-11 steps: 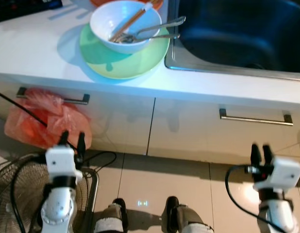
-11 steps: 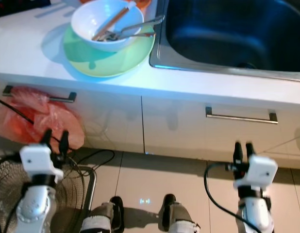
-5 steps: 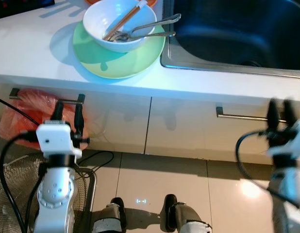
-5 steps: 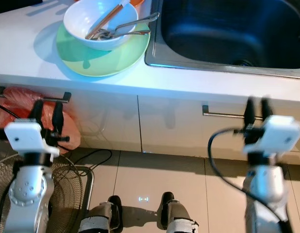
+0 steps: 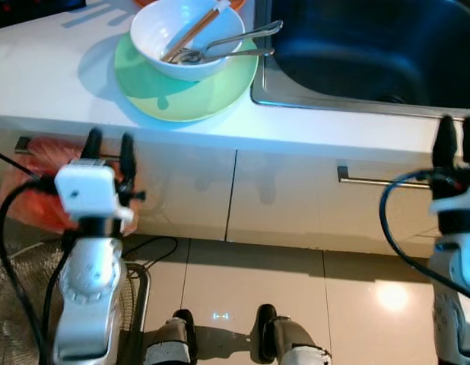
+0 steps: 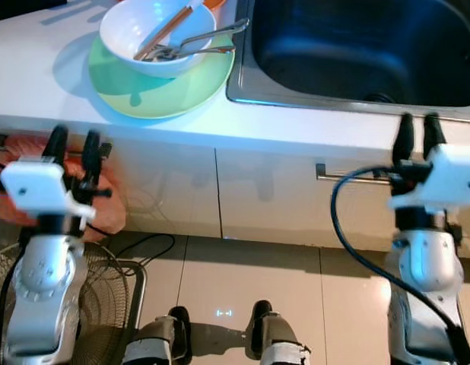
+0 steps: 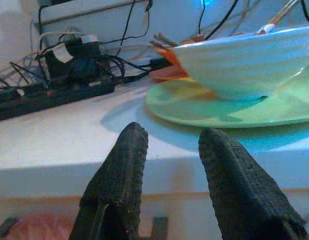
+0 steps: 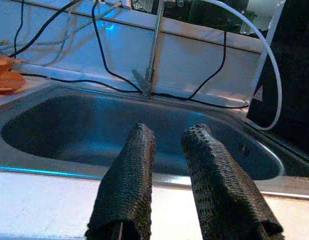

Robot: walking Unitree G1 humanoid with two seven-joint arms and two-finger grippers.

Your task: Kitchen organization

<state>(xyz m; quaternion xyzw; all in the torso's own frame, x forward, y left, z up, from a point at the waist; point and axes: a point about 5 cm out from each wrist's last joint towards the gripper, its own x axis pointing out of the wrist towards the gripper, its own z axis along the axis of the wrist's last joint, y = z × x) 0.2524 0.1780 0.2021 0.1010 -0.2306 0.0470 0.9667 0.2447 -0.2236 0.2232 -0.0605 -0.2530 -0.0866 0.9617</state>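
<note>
Both our arms have risen since a second ago, from down by the floor tiles to the front edge of the worktop.

Going from big to small: the white worktop (image 5: 45,84) spans the scene, with one dark steel sink (image 5: 372,46) sunk into it on our right and two cabinet fronts below, each with one bar handle. An orange plastic bag (image 5: 37,182) hangs off the left-side handle, and a wire fan guard (image 5: 22,281) sits on the floor below it.

On the worktop, just beside the sink rim, lies one green plate (image 5: 185,84) with one white bowl (image 5: 185,34) stacked on it. In the bowl rest what look like one pair of chopsticks (image 5: 197,26) and two metal utensils (image 5: 235,46), their handles poking out over the rim toward the sink.

Our left gripper (image 5: 107,148) hovers at the counter edge below the plate, fingers spread with nothing between them. Our right gripper (image 6: 417,137) stands before the sink, fingers a little apart — also empty.

We judge the bowl and plate to be stiff, glazed, slippery and breakable; the loose cutlery would likely slide or rattle out if the bowl tips. A pinch on the bowl's rim, away from the utensils, looks the best hold — kept level.
</note>
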